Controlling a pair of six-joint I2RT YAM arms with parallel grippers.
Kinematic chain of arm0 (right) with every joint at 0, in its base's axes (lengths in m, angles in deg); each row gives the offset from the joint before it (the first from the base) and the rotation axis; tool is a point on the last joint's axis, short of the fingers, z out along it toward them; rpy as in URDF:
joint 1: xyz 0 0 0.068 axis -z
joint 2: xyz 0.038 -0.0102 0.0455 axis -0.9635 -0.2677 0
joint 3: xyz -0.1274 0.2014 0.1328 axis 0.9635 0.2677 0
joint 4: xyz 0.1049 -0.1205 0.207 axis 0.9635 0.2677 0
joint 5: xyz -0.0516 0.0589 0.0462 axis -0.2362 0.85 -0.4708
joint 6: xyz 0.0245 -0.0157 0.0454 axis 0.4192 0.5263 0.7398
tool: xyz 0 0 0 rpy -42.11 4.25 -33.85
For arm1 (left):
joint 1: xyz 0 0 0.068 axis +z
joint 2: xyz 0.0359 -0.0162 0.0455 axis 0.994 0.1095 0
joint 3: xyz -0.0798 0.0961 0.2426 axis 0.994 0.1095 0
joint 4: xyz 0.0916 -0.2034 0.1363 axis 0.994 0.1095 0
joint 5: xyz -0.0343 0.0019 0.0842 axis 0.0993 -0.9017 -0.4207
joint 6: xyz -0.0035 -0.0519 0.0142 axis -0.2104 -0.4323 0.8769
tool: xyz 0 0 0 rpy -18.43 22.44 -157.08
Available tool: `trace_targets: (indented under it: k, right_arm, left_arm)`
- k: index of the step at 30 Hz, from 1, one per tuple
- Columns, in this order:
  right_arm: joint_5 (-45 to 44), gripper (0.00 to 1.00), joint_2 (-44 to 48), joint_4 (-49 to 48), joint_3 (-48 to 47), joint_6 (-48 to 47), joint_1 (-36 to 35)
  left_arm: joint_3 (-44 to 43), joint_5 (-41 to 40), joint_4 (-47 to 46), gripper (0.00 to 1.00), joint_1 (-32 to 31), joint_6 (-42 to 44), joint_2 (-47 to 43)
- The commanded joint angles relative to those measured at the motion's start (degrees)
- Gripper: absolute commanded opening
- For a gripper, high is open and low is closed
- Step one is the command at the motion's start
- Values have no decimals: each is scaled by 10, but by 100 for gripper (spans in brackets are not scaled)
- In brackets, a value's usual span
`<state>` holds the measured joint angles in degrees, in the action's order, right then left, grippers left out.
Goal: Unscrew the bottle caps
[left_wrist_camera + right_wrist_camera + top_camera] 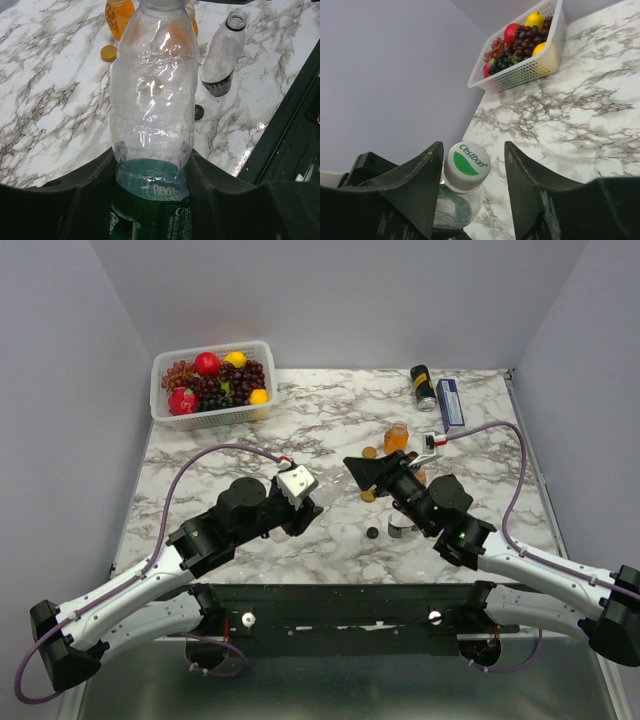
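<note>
My left gripper point(152, 176) is shut on the base of a clear bottle point(152, 100) with a green label, holding it off the table point(300, 440). The bottle's white cap point(467, 165) with a green leaf mark sits between the open fingers of my right gripper point(473, 150), close to the left finger point(415, 185). In the top view the two grippers point(303, 510) point(358, 470) face each other at mid-table. An orange juice bottle point(119, 17) and an open clear bottle point(223, 55) stand beyond. An orange cap point(108, 52) and a dark cap point(198, 112) lie loose.
A white basket point(215, 418) of fruit stands at the back left and shows in the right wrist view point(530, 72). A black can point(423, 387) and a blue box point(450, 403) lie at the back right. A second orange cap point(368, 496) lies under the right arm.
</note>
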<state>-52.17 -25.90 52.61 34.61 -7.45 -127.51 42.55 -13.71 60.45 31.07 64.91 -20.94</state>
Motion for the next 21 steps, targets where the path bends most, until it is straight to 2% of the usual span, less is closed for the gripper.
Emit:
trace_targets:
  k: [1,5,11,18,19,21]
  right_arm:
    - [24,57,-7,-76,7,16,5]
    - [47,46,-18,-83,2,21,10]
    - [88,39,-29,-111,13,36,19]
    - [164,6,-36,-186,42,40,43]
    - [208,3,-39,-197,45,36,50]
    - [237,1,-39,-206,49,28,64]
  left_arm:
    - [0,9,-14,43,-4,2,-9]
    - [0,9,-12,44,-5,3,-10]
    - [1,9,-13,43,-6,4,-12]
    - [7,61,-26,42,-4,5,-23]
    - [8,81,-27,42,-4,5,-22]
    - [6,113,-29,42,-1,3,-16]
